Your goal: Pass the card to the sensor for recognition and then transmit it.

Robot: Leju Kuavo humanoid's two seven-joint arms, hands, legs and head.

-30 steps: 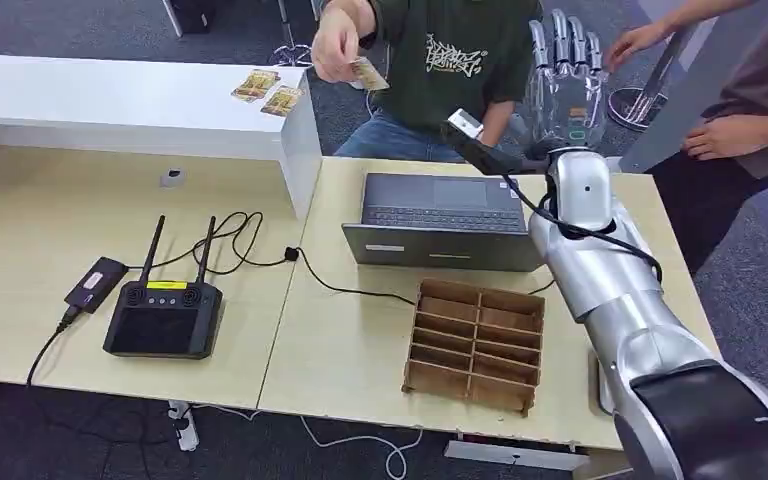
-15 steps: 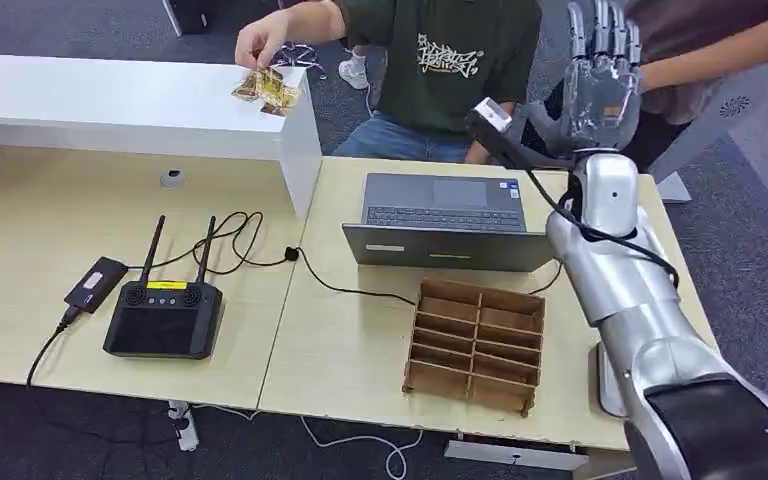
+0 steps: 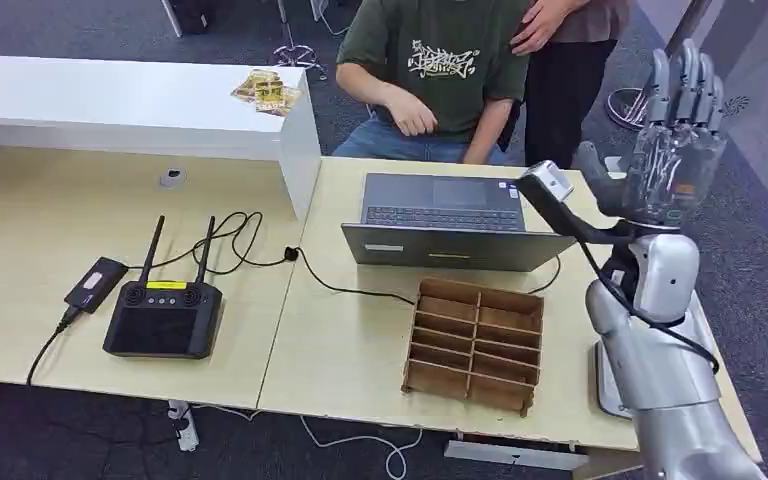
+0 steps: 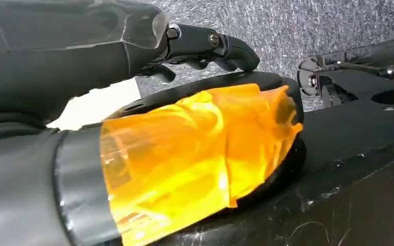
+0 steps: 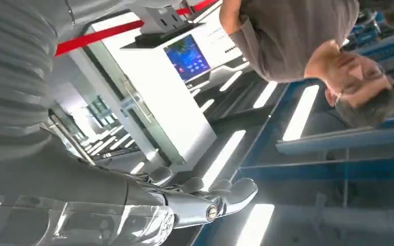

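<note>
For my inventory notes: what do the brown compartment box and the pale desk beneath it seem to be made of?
The brown compartment box looks like thin unpainted wood or fibreboard: matte, with darker cut edges and slotted dividers. The pale desk looks like wood-grain laminate, smooth with a slight sheen; it could be veneer.

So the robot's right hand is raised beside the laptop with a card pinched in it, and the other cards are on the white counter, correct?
Not quite. In the head view the right hand is raised beside the laptop with its fingers spread and nothing in it. The cards do lie on the white counter.
</note>
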